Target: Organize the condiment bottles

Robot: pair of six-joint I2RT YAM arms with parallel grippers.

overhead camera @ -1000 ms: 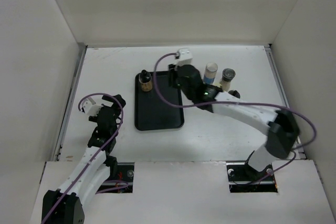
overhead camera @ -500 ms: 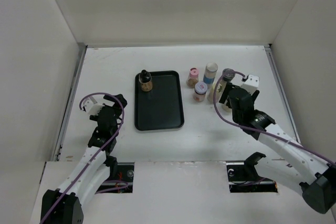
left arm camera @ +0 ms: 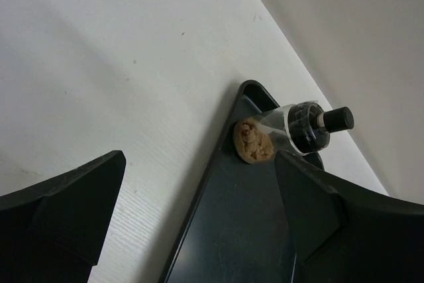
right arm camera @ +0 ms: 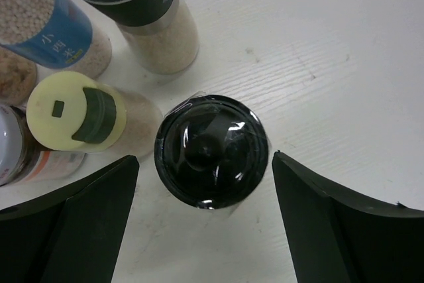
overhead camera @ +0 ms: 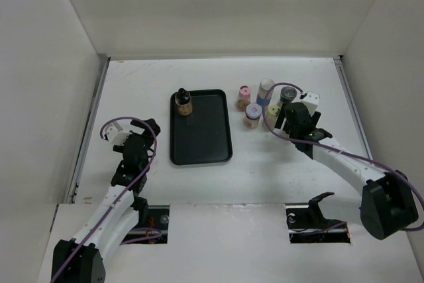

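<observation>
A brown bottle with a black cap (overhead camera: 183, 102) stands in the far left corner of the black tray (overhead camera: 205, 144); it shows again as the brown bottle (left arm camera: 285, 134) in the left wrist view. The other condiment bottles cluster right of the tray: a pink-capped one (overhead camera: 244, 96), a white one with a blue label (overhead camera: 265, 91), a pink-lidded jar (overhead camera: 252, 115), a cream one (overhead camera: 272, 112) and a dark grinder (overhead camera: 287, 93). My right gripper (overhead camera: 290, 120) is open, its fingers straddling a black grinder top (right arm camera: 212, 150) without touching. My left gripper (overhead camera: 136, 140) hangs open left of the tray.
White walls enclose the table on three sides. In the right wrist view the cream-lidded bottle (right arm camera: 78, 114) stands close beside the left finger (right arm camera: 79, 223), with a second grinder (right arm camera: 149, 14) and the blue-label bottle (right arm camera: 56, 28) just beyond.
My right arm has swung from the tray's right edge over to the bottle cluster, its jaws have opened, and it now hovers over a grinder. The left arm has not moved.
</observation>
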